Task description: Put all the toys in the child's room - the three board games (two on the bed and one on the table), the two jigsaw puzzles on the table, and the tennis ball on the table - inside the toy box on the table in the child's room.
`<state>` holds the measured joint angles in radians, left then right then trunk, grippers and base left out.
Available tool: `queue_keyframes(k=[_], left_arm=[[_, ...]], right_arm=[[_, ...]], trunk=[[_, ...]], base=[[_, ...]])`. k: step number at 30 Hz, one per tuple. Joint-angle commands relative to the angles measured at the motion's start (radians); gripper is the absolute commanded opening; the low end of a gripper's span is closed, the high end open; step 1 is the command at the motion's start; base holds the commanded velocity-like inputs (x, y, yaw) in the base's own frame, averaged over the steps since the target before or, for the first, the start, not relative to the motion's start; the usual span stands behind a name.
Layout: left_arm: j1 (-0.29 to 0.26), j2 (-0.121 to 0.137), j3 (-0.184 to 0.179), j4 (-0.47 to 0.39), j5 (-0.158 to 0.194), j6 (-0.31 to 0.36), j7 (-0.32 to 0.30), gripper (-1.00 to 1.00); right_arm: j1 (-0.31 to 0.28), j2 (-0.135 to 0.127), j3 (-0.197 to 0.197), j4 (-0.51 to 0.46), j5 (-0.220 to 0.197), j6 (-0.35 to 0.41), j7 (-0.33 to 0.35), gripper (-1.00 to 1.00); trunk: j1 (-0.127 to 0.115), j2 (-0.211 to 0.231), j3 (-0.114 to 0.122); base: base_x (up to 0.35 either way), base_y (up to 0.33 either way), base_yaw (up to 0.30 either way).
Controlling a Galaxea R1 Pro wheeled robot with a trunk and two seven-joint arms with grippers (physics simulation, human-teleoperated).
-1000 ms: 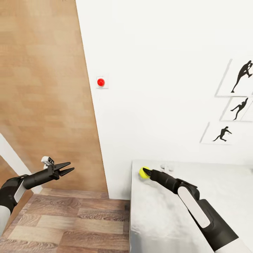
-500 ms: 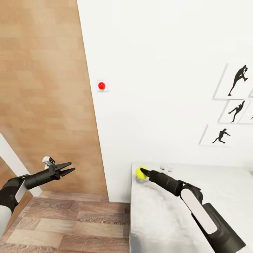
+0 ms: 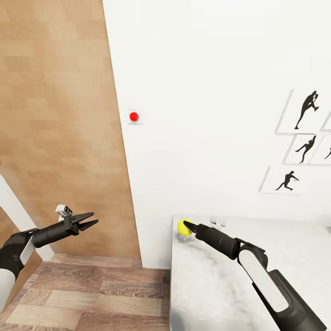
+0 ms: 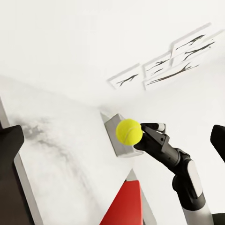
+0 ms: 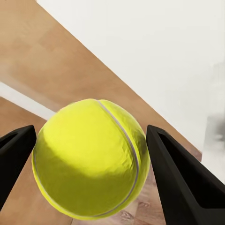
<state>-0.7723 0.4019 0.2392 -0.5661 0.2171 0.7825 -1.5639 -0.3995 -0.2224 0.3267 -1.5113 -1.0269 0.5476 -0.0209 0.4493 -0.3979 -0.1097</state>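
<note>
From my head camera, my right gripper [image 3: 185,225] reaches toward eleven o'clock over the pale grey, faintly mottled table [image 3: 220,285], its black fingers closed on the fuzzy yellow-green tennis ball [image 3: 183,227] right at the table's far left corner. My left gripper [image 3: 91,219] hangs out at nine o'clock above the brown wood-plank floor [image 3: 92,294], fingers wide open and holding nothing. On the white wall a small round red button [image 3: 134,116] sits at twelve o'clock, and black baseball-player silhouette pictures [image 3: 301,138] hang at two o'clock.

From my left wrist camera, the ball [image 4: 129,131] shows at the tip of my right gripper [image 4: 138,136], beside the table corner [image 4: 75,159].

From my right wrist camera, the ball [image 5: 89,157] sits between my two dark fingers [image 5: 180,176], each pressed against a side.
</note>
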Motion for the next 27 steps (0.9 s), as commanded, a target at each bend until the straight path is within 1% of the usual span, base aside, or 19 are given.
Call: queue_keyframes(k=[1, 9, 13, 18, 20, 27], left_arm=[[-0.001, 0.000, 0.000, 0.000, -0.001, 0.011, -0.004, 1.00], [-0.001, -0.001, -0.002, 0.000, -0.001, 0.012, -0.003, 1.00], [-0.001, -0.001, -0.002, 0.000, -0.001, 0.012, -0.003, 1.00], [-0.001, -0.001, -0.004, 0.000, -0.001, 0.012, -0.003, 1.00], [-0.001, -0.001, -0.003, 0.000, -0.001, 0.012, -0.003, 1.00], [-0.001, -0.003, -0.003, 0.000, -0.002, 0.012, -0.002, 1.00]], right_arm=[[-0.001, -0.001, 0.001, -0.001, -0.004, 0.003, -0.002, -1.00], [-0.001, 0.000, 0.000, -0.001, -0.005, 0.003, -0.002, -1.00], [-0.001, 0.000, 0.000, -0.001, -0.013, 0.003, -0.002, -1.00], [0.000, 0.002, 0.000, -0.001, -0.015, 0.002, -0.003, -1.00], [0.000, 0.005, 0.001, 0.000, -0.015, 0.003, -0.005, -1.00], [0.000, 0.003, 0.000, 0.000, -0.016, 0.004, -0.004, -1.00]], trunk=[[0.001, -0.002, -0.001], [0.001, -0.002, 0.013], [0.001, -0.002, 0.019], [0.001, -0.002, 0.022], [0.001, -0.002, 0.022], [0.001, -0.002, 0.022]], base=[[0.000, 0.000, 0.000], [0.000, 0.000, 0.000], [0.000, 0.000, 0.000], [-0.009, 0.000, 0.000], [-0.120, 0.000, 0.000], [-0.251, 0.000, 0.000]])
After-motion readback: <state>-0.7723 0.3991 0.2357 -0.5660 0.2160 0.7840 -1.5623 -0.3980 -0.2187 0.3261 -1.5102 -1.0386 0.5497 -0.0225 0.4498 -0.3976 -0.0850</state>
